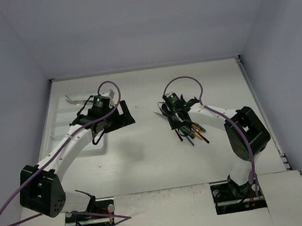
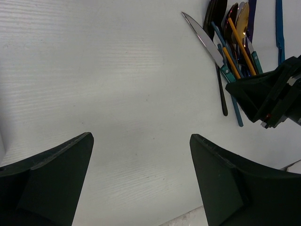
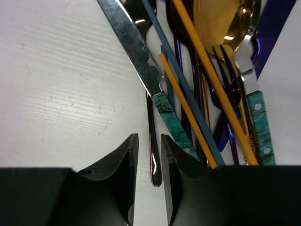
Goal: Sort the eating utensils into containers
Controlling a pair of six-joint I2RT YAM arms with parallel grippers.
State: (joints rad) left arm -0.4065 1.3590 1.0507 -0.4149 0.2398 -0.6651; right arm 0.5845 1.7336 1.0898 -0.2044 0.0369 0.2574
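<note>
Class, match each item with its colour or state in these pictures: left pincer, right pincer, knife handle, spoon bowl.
1 left pincer
2 right pincer
3 knife handle
4 spoon bowl

A gold
B jaws narrow, astride a dark handle
C teal
D jaws wide, above the table

Pairs: 1-D; 2-B; 3-C; 4-A

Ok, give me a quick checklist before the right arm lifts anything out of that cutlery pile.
1. Only the dark handle between the right fingers: ok.
2. Grip firm on it: cannot tell.
3. Handle free to lift: not ok, the teal-handled knife lies across that utensil.
4. The left fingers open, nothing between them: ok.
5. Room in the tray: cannot tell, the left arm hides part of it.
</note>
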